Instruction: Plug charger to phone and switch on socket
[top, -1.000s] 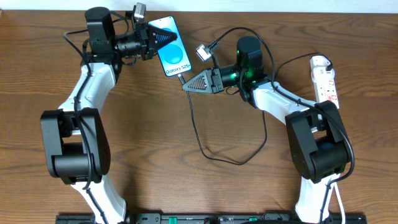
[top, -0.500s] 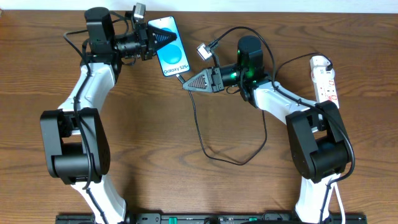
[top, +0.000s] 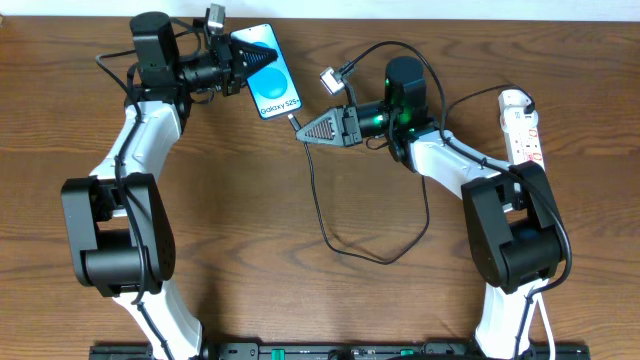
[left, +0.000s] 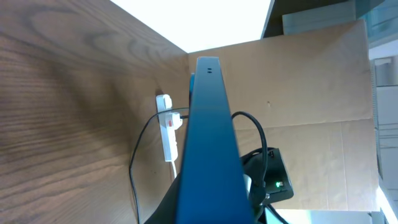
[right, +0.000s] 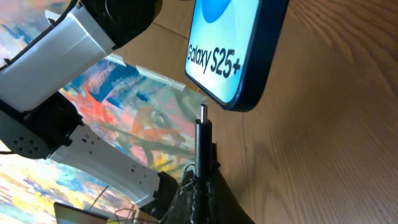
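My left gripper (top: 240, 62) is shut on the phone (top: 273, 86), holding it off the table at the far centre-left; its blue screen reads "Galaxy S25+". The left wrist view shows the phone (left: 211, 143) edge-on between my fingers. My right gripper (top: 312, 130) is shut on the charger (top: 318, 205), whose plug tip (right: 203, 115) points at the phone's bottom edge (right: 239, 93), a small gap apart and near its right end. The black cable loops over the table. The socket (top: 523, 126) lies at the far right, also visible in the left wrist view (left: 166, 127).
A white cord runs from the socket down along my right arm. A small grey camera with another black cable is mounted above my right gripper. Cardboard and a painted wall stand behind the table.
My left gripper has moved the phone slightly left. My right gripper has barely moved the plug, which now sits just off the phone's bottom edge.
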